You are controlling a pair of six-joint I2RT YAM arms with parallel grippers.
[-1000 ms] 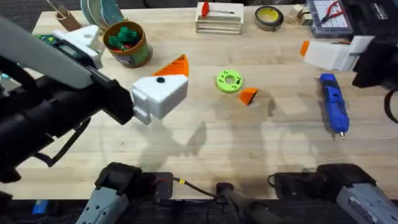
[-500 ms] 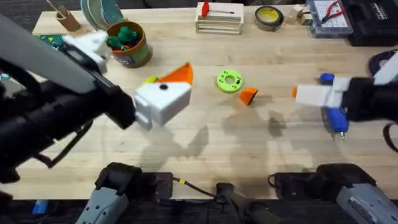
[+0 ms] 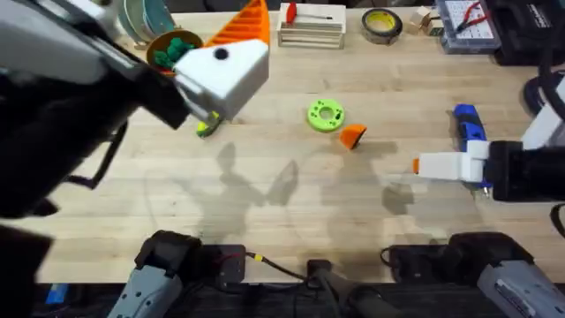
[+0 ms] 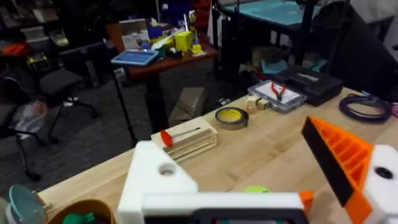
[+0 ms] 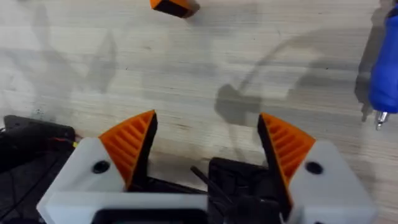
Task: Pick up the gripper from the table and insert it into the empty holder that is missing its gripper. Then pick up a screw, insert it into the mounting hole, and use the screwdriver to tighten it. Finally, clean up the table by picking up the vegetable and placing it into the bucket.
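Observation:
The orange gripper point(image 3: 353, 135) lies on the table beside a green ring disc point(image 3: 325, 115); it also shows far off in the right wrist view point(image 5: 174, 6). My left gripper point(image 4: 249, 180) is raised high and open. It carries one orange finger point(image 4: 339, 155), and its other side is the bare white holder point(image 4: 158, 180) with an empty hole. The vegetable point(image 3: 207, 129) peeks out beneath the left jaw block point(image 3: 225, 75). The bucket point(image 3: 168, 46) is partly hidden by the left arm. My right gripper point(image 5: 208, 134) is open low over bare wood, next to the blue screwdriver point(image 3: 468, 124).
Along the back edge stand a wooden rack with a red-handled tool point(image 3: 311, 25), a yellow tape roll point(image 3: 381, 24) and a parts box point(image 3: 468, 22). Dark green toy pieces sit in the bucket. Bare wood stretches across the table's middle and front.
The left arm rose and swung toward the back, uncovering the vegetable. The right gripper came forward from the back right, down beside the screwdriver.

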